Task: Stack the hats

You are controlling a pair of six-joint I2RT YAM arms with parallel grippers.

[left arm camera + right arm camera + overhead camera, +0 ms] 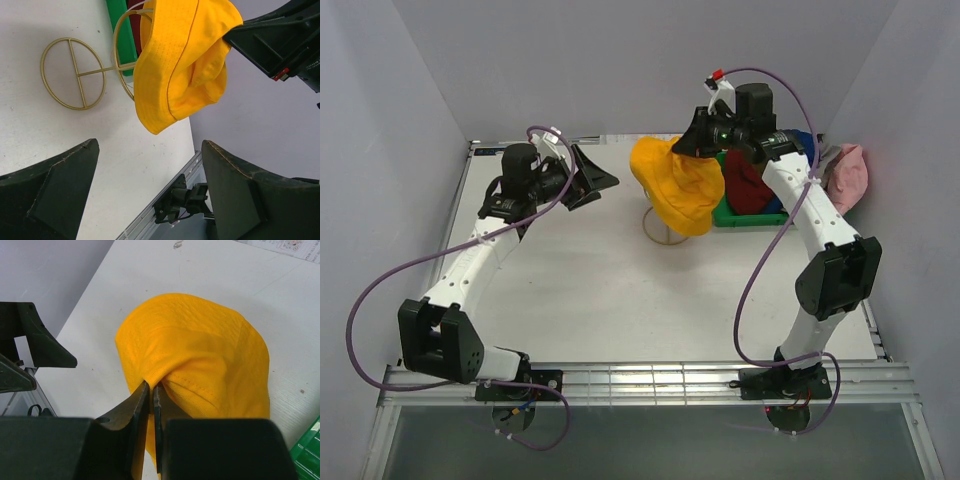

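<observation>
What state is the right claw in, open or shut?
Shut: right claw pinches a fold of the yellow hat, barely any gap.

a robot lab test cell: plain grey walls (pixel 620 60) enclose a white table (pixel 600 290) edged by metal rails (pixel 650 380).

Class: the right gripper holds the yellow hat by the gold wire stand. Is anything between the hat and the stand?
Nothing visible is in the way. The right gripper pinches the yellow hat, which hangs partly over the upper loop of the stand. The green bin sits beside the stand, not between them.
</observation>
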